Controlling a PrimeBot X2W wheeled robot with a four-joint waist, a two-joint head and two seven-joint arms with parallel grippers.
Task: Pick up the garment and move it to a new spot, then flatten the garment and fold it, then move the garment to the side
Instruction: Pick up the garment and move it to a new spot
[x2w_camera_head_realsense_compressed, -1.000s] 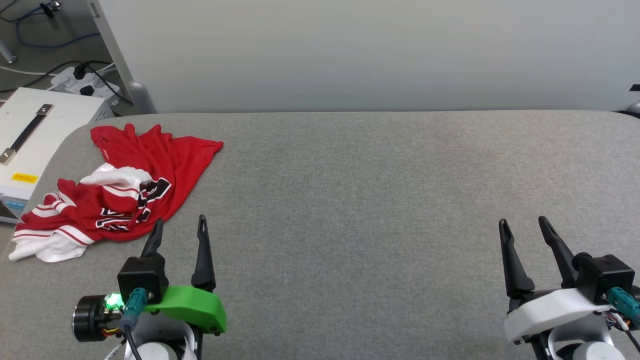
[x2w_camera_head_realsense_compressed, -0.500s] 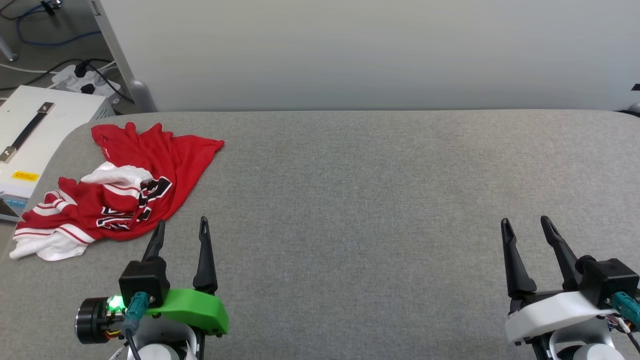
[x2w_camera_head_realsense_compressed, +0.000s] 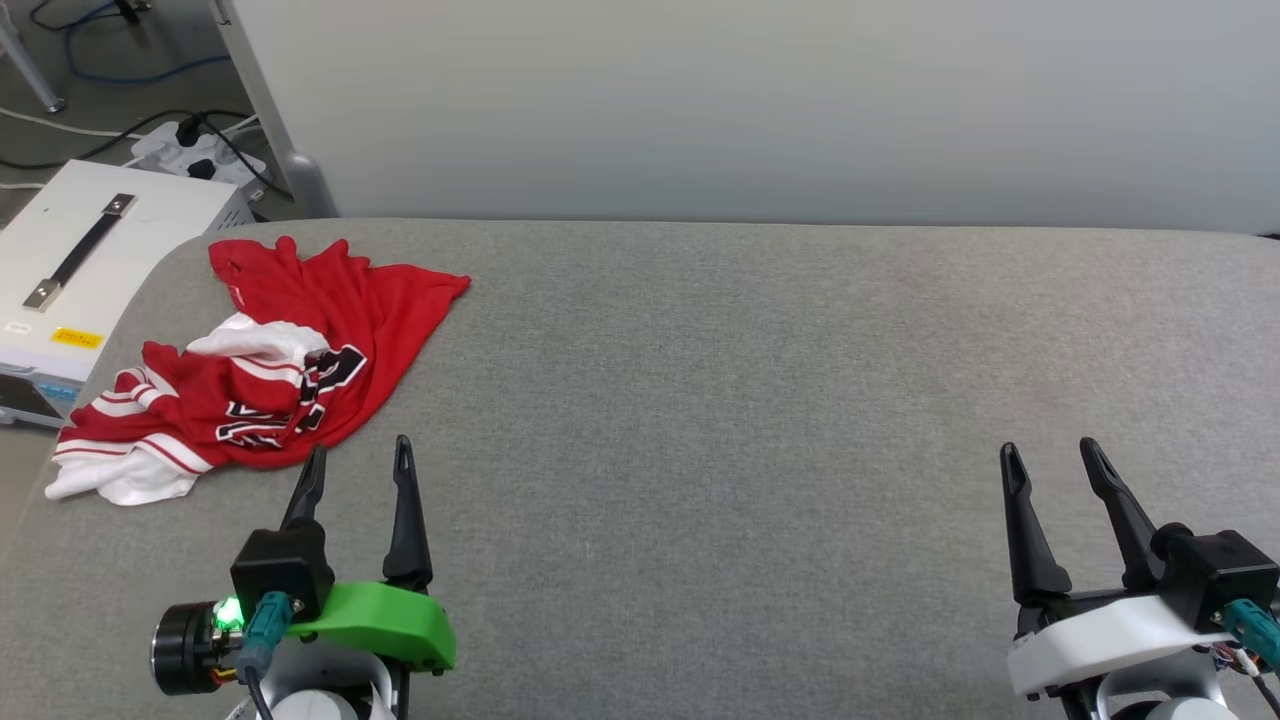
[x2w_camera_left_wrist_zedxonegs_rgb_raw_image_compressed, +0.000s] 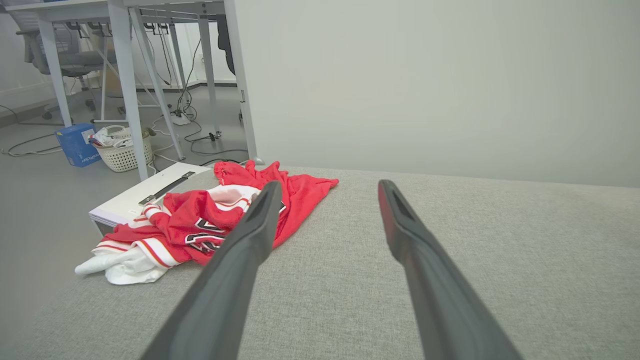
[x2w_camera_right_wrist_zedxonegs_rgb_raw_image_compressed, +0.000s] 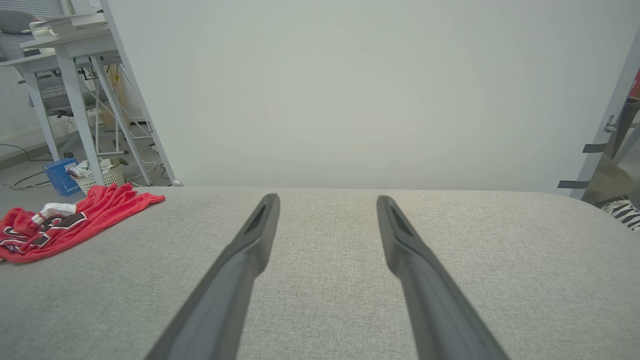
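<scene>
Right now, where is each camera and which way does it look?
Head view: on the head, looking forward and down at the grey surface; left gripper and right gripper show, open.
Left wrist view: on the left wrist, facing the garment past its fingers.
Right wrist view: on the right wrist, facing the wall between its fingers.
Shared: the garment.

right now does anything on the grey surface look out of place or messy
The garment lies crumpled in a heap at the far left corner of the grey surface, lettering bunched, a white sleeve right at the left edge. Nothing else stands out.
</scene>
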